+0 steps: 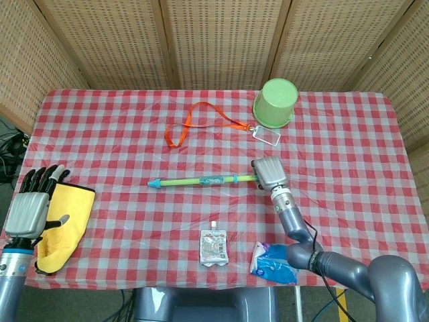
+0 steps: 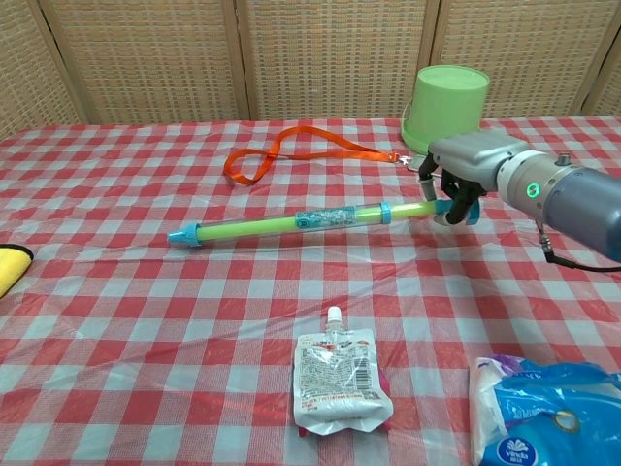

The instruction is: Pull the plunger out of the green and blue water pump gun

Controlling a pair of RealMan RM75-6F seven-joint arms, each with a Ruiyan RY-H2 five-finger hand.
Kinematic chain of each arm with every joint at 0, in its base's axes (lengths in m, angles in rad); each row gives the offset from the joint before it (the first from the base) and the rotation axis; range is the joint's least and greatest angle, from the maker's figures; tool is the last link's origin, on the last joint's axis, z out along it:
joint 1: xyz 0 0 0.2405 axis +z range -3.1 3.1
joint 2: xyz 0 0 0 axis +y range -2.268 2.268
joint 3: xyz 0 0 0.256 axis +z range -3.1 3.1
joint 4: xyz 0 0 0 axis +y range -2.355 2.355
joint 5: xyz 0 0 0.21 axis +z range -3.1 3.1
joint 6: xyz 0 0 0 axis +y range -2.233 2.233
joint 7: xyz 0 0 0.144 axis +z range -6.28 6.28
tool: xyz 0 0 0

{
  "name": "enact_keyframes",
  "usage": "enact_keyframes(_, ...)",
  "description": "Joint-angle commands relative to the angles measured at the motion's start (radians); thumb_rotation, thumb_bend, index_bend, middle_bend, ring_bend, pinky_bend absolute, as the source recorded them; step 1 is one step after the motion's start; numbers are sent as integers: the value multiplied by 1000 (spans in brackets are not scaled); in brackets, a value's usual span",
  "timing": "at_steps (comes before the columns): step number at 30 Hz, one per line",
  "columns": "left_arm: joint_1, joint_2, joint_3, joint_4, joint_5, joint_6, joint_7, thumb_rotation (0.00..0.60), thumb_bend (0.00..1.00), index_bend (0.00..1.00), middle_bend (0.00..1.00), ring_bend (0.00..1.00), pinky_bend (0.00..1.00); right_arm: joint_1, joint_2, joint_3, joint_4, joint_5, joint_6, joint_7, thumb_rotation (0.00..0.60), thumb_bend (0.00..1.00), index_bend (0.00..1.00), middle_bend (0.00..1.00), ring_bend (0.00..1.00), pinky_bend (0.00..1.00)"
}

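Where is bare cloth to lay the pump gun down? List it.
Free: the wide stretch between the yellow cloth and the pouch, and the right side past the right hand. Crowded: the far middle, with lanyard and green bucket, and the near edge by the blue pack.

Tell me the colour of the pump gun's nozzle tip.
Light blue; the nozzle tip shows best in the chest view.

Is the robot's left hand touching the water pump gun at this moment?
No, the left hand hovers open over the yellow cloth at the table's left edge, far from the water pump gun, which only the right hand grips.
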Motion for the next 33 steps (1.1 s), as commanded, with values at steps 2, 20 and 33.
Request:
enact_keyframes(2, -52, -30, -50, -36, -63, -41, 29, 600, 118, 109, 0, 0, 0, -8, 13, 2, -20, 10, 16, -8, 600, 538, 704, 938, 805, 672)
enact_keyframes(20, -271, -277, -161, 58, -270, -146, 184, 600, 190, 244, 0, 0, 0, -11, 23, 10, -59, 59, 54, -50, 600, 545, 710, 946, 808, 673)
enact_keyframes(33, -333, -365, -163, 76, -348, -144, 225, 600, 190, 283, 0, 0, 0, 2, -27, 64, -53, 161, 113, -100, 600, 550, 719, 954, 824, 692)
